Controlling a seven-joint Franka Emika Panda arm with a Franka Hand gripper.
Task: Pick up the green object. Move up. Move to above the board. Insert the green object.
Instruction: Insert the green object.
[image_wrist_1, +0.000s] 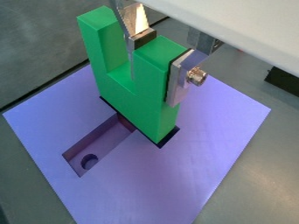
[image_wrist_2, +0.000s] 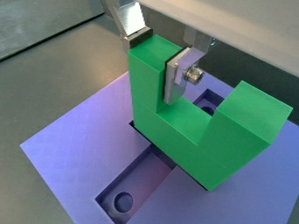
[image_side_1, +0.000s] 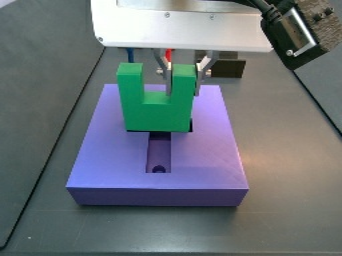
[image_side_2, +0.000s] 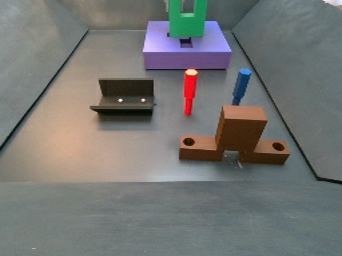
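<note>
The green object (image_wrist_1: 128, 83) is a bright green U-shaped block standing upright with its prongs up, over the middle of the board (image_wrist_1: 216, 149). My gripper (image_wrist_1: 158, 57) is shut on one prong, a silver finger pressed against each side. The same grip shows in a wrist view on the gripper (image_wrist_2: 158, 54) and green object (image_wrist_2: 193, 131). The block's base meets the cross-shaped recess (image_wrist_1: 100, 144) of the purple board (image_side_1: 214, 150); how deep it sits is hidden. In a side view the green object (image_side_1: 147, 100) hangs under the gripper (image_side_1: 181, 72).
Far from the board (image_side_2: 187, 55), on the grey floor, stand the fixture (image_side_2: 123, 97), a red peg (image_side_2: 190, 92), a blue peg (image_side_2: 242, 87) and a brown block (image_side_2: 238, 135). A round hole (image_wrist_2: 122, 201) lies in the open arm of the recess.
</note>
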